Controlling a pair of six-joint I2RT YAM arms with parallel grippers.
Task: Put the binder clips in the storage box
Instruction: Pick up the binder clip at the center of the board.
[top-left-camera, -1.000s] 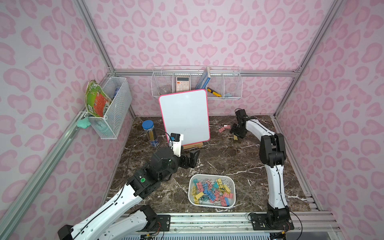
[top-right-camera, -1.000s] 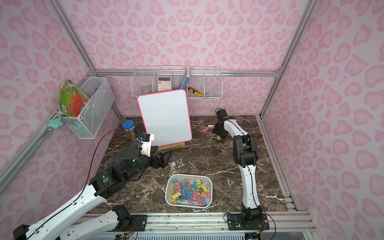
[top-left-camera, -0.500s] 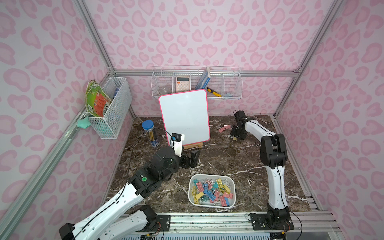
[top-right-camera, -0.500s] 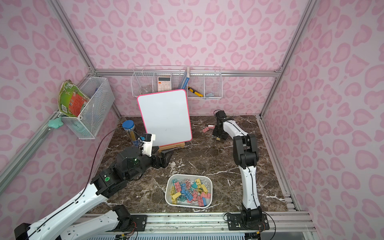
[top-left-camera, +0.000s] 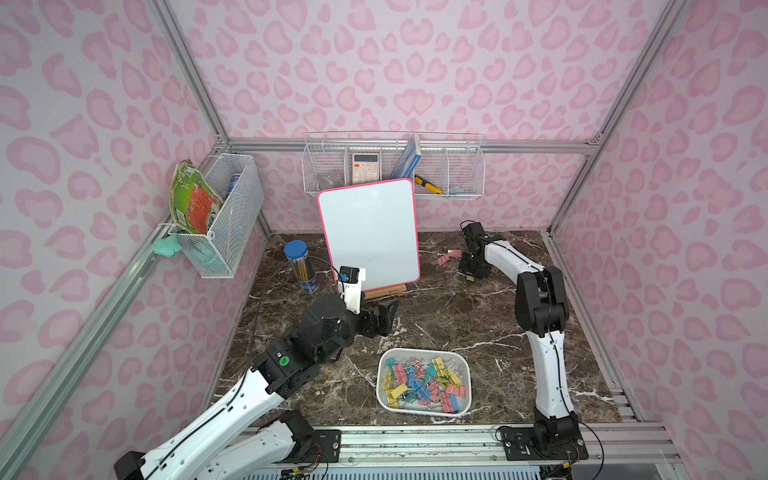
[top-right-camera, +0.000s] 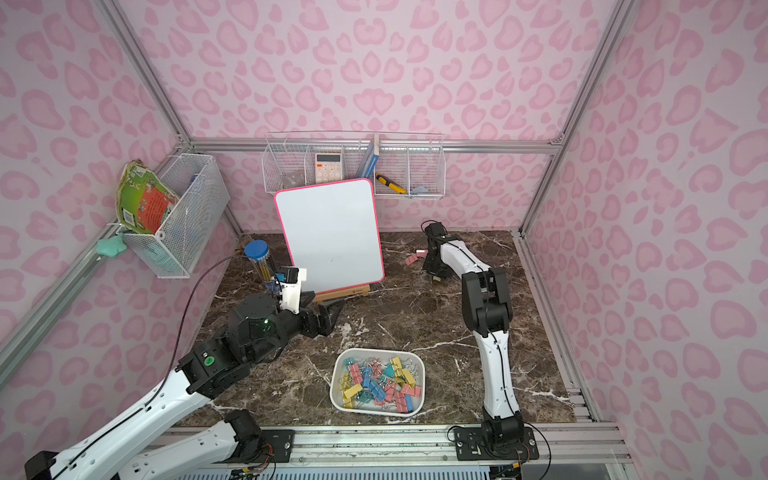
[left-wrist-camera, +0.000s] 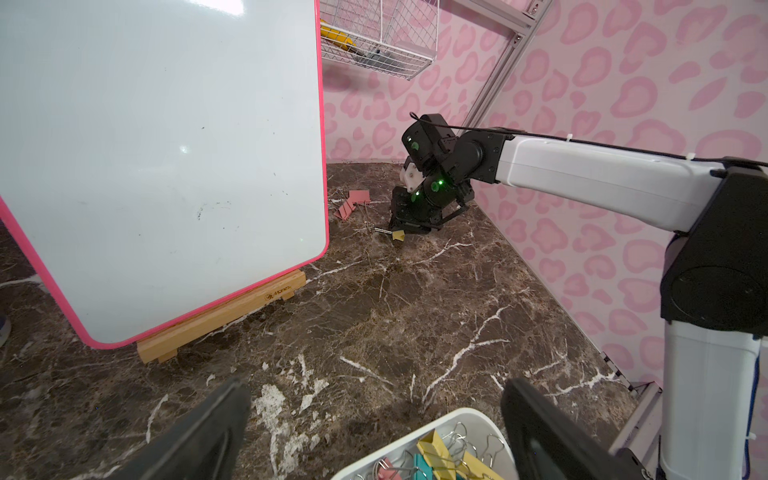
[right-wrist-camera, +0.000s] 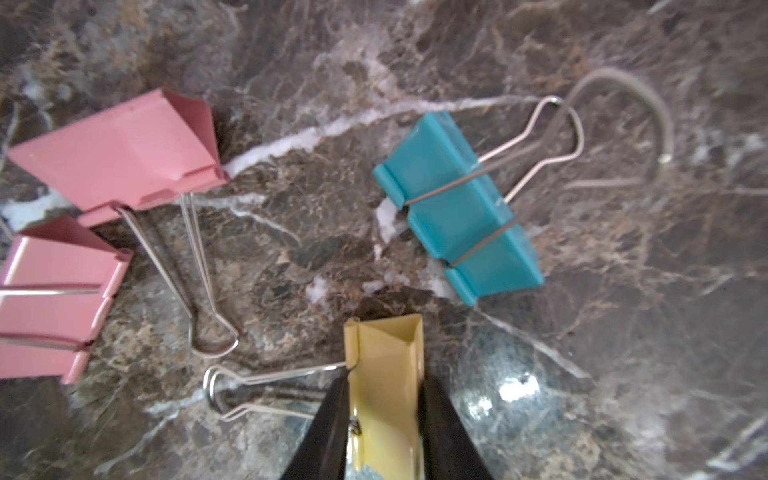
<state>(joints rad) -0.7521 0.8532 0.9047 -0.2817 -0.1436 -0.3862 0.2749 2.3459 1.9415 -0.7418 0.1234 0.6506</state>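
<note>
Right gripper: black fingers clamped on both flanks of a yellow clip, whose wire handle sticks out sideways. Whether that clip rests on the marble or clears it cannot be told. The right wrist view alone lists what lies just ahead of the fingertips: a teal clip to one side and two pink clips, touching each other, to the other side, all flat on the stone. Both top views show only the pink clips just beside that gripper; the teal clip is hidden there. Left gripper: jaws wide apart, nothing between them, over bare marble. Box: white, near the left gripper and well apart from the right gripper, holding a heap of clips in pink, yellow, teal and blue. The left wrist view catches only one corner of it, close by the fingers. Writing: the wooden stand under the whiteboard bears a small brand mark, seen in the left wrist view only, beginning "Mon", the rest unclear. The calculator and the green-and-orange packet in the wall baskets carry print too small to read.
</note>
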